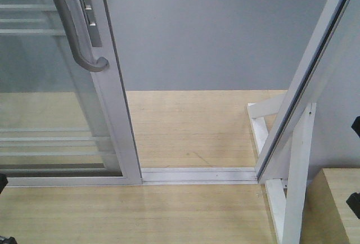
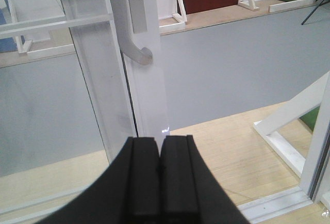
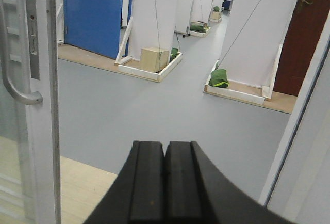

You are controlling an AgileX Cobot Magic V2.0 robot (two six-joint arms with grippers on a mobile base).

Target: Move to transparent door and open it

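Observation:
The transparent door (image 1: 115, 103) stands at the left of the front view: clear glass with thin white bars in a white frame. Its curved silver-grey handle (image 1: 73, 30) is on the stile. A wide gap lies between that stile and the white jamb (image 1: 304, 81) at the right. In the left wrist view my left gripper (image 2: 160, 140) is shut on nothing, just short of the door stile (image 2: 149, 90) and below the handle (image 2: 135, 48). In the right wrist view my right gripper (image 3: 165, 144) is shut and empty, pointing through the gap, with the door (image 3: 44, 131) and its handle (image 3: 13, 79) to its left.
A white floor track (image 1: 197, 174) crosses the wooden platform. A slanted white support frame (image 1: 295, 182) and a wooden box (image 1: 334, 204) stand at the right. Beyond lie grey floor (image 1: 214, 36), a blue door (image 3: 95, 12), a dark red door (image 3: 304, 38) and green bags (image 3: 219, 78).

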